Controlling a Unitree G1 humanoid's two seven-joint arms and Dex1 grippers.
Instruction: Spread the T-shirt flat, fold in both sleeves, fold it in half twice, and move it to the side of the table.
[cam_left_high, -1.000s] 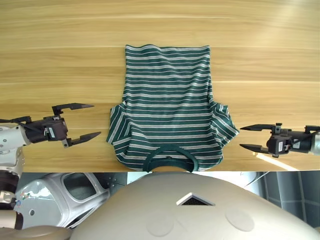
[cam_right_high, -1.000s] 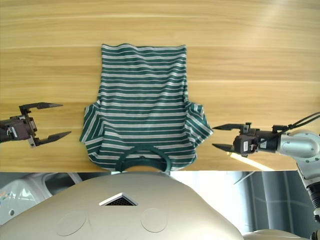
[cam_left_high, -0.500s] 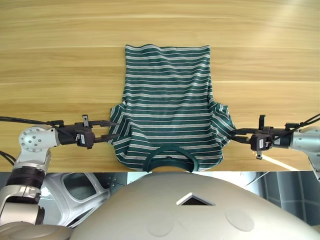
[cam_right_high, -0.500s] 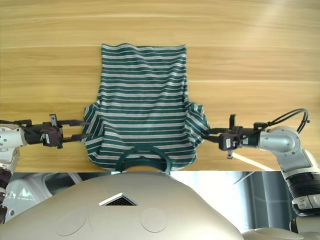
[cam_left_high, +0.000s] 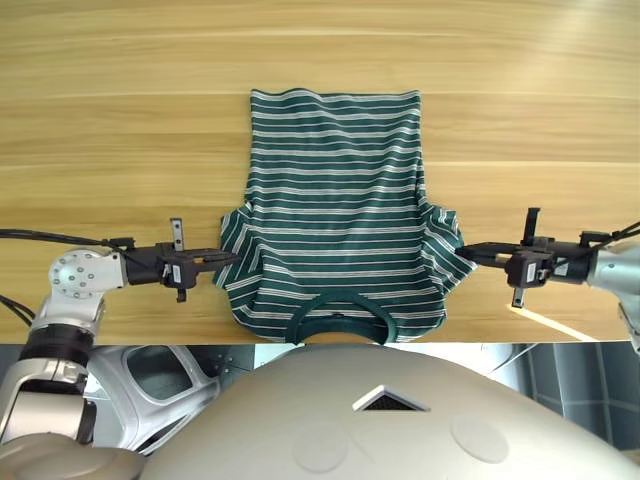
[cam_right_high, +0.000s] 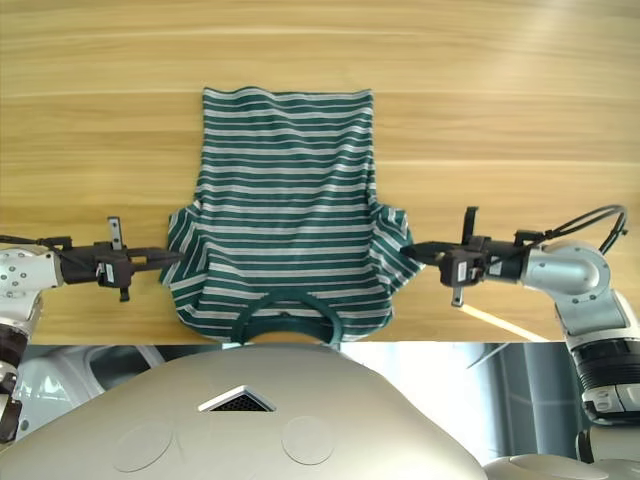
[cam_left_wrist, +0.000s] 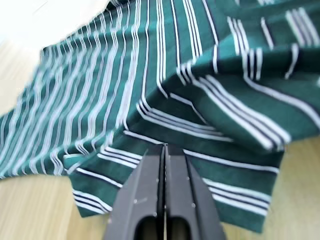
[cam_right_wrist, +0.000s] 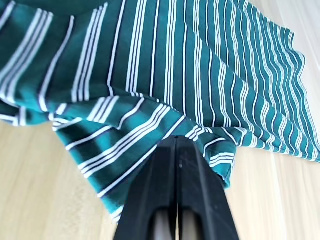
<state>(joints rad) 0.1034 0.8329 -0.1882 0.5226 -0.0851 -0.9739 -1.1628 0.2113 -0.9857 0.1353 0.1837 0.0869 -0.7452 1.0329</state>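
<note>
A dark green T-shirt with white stripes (cam_left_high: 335, 200) lies on the wooden table (cam_left_high: 110, 120), collar (cam_left_high: 337, 312) at the near edge and hem at the far end. Both short sleeves are rumpled against the body. My left gripper (cam_left_high: 228, 257) is shut with its tips pinched on the edge of the left sleeve (cam_left_wrist: 200, 150). Opposite it, my right gripper (cam_left_high: 464, 249) is shut on the edge of the right sleeve (cam_right_wrist: 125, 135). Both grippers lie low over the table, pointing inward at the shirt.
The table's near edge (cam_left_high: 120, 342) runs just below both grippers and the collar. Bare wood stretches to the left, to the right (cam_left_high: 540, 120) and beyond the hem.
Both grippers were open and just outside the sleeves. They have moved inward to the sleeves, turned at the wrist and shut on the sleeve edges. The shirt has barely shifted.
</note>
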